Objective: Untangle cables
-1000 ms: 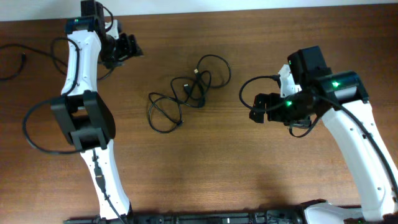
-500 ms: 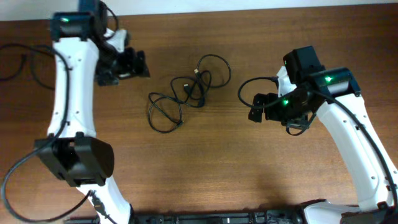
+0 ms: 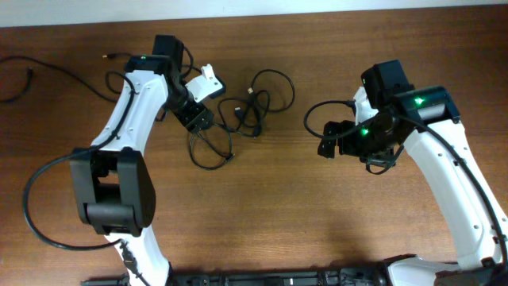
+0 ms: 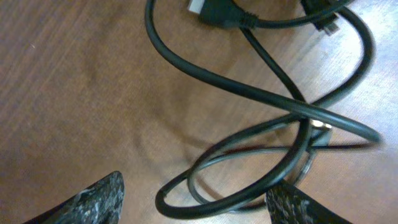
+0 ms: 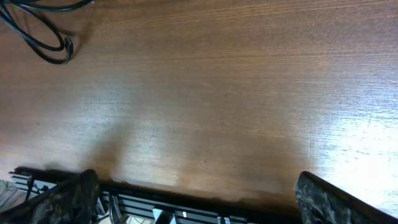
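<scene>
Overhead, the tangled cables [image 3: 248, 111] lie mid-table toward the far edge. The left gripper [image 3: 198, 121] hangs over their left loops, and the right gripper [image 3: 328, 145] is well apart to the right. Left wrist: fingers [image 4: 93, 200] spread, released, cable loops lying between them. Right wrist: fingers [image 5: 65, 198] spread, released, over bare table [image 5: 205, 93].

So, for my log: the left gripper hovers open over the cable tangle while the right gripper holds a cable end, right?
No. The right gripper holds nothing: the right wrist view shows it open above the table. The rest is right.
</scene>
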`<act>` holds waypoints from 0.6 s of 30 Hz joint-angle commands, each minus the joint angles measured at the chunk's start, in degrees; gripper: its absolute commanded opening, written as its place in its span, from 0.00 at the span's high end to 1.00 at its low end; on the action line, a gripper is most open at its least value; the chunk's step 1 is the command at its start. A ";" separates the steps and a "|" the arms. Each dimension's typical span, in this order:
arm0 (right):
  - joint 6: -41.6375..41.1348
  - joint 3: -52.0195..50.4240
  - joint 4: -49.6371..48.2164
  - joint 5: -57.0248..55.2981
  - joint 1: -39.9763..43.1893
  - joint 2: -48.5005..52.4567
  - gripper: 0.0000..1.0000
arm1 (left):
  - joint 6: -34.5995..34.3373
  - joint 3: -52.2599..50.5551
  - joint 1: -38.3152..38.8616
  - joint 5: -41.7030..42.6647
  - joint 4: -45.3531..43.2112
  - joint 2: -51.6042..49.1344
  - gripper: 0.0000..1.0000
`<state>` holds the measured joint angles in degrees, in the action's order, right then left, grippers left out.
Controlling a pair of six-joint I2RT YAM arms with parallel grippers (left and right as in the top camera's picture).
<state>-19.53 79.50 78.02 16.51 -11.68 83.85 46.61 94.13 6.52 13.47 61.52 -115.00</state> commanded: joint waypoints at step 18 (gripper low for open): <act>-0.50 -0.22 -0.92 -0.07 -0.37 0.17 0.02 | -16.17 2.73 0.09 48.39 -26.32 40.59 1.00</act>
<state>-19.55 79.48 77.25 16.53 -11.68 83.88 36.86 96.38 6.63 52.51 41.89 -79.05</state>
